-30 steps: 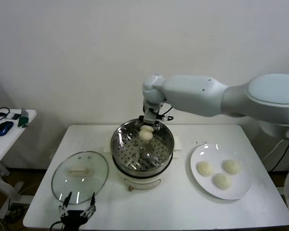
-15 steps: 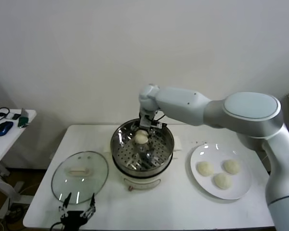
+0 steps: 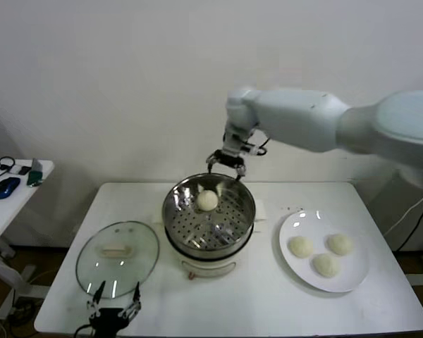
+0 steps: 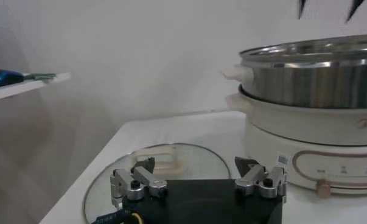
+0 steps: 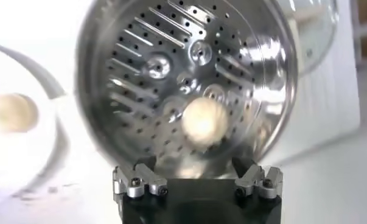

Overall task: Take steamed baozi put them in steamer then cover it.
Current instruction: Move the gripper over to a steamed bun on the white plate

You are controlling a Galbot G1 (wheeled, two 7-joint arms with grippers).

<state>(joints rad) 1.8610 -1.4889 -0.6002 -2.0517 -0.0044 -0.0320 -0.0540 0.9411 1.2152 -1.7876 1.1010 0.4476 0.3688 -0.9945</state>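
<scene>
One baozi (image 3: pixel 207 200) in the steamer (image 3: pixel 209 220), right hand (image 3: pixel 228 163) released above it.
Three baozi (image 3: pixel 325 264) wait on the plate (image 3: pixel 355 279); the cover (image 3: pixel 117 258) lies on the tabletop (image 3: pixel 268 303) beside the open, empty left hand (image 3: pixel 113 310).

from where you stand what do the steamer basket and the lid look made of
Steamer basket: looks like polished steel, mirror-bright with punched holes in its floor. Lid: apparently clear glass, the table showing through, with a metal-looking rim and a cream bar handle, probably plastic.
</scene>
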